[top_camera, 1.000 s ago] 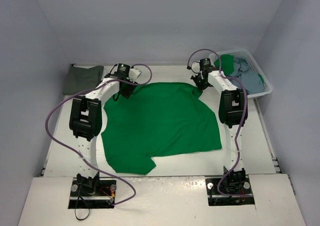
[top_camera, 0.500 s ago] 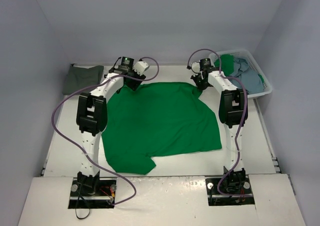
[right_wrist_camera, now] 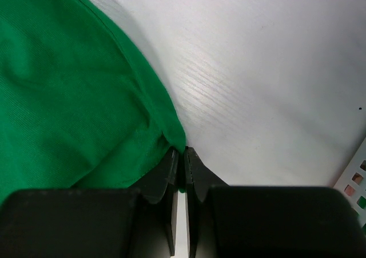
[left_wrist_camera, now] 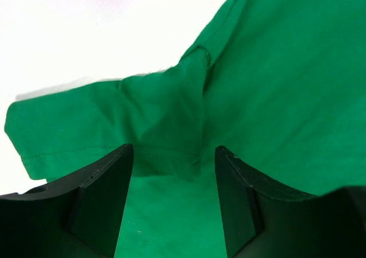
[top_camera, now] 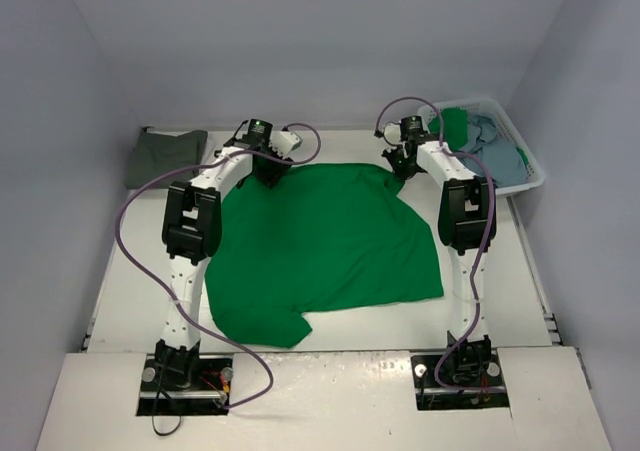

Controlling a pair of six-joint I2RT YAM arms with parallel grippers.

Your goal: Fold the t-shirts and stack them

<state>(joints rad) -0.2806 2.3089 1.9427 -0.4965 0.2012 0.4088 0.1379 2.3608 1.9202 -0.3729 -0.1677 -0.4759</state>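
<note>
A bright green t-shirt (top_camera: 320, 241) lies spread flat in the middle of the table. My left gripper (top_camera: 268, 169) hovers open over its far left corner. In the left wrist view the gripper (left_wrist_camera: 174, 155) has its black fingers (left_wrist_camera: 100, 195) either side of a bunched, folded sleeve (left_wrist_camera: 166, 115), gripping nothing. My right gripper (top_camera: 400, 166) is at the shirt's far right corner. In the right wrist view it (right_wrist_camera: 183, 153) is shut on the shirt's edge (right_wrist_camera: 171, 129). A folded dark grey-olive t-shirt (top_camera: 165, 156) rests at the back left.
A white plastic basket (top_camera: 535, 181) stands at the back right and holds a light blue t-shirt (top_camera: 490, 136) and another green one (top_camera: 455, 123). Purple cables loop off both arms. Grey walls close in the table on three sides.
My left arm has swung to the right along the shirt's far edge, bringing its open gripper over the folded sleeve. The right arm and the shirt have stayed still.
</note>
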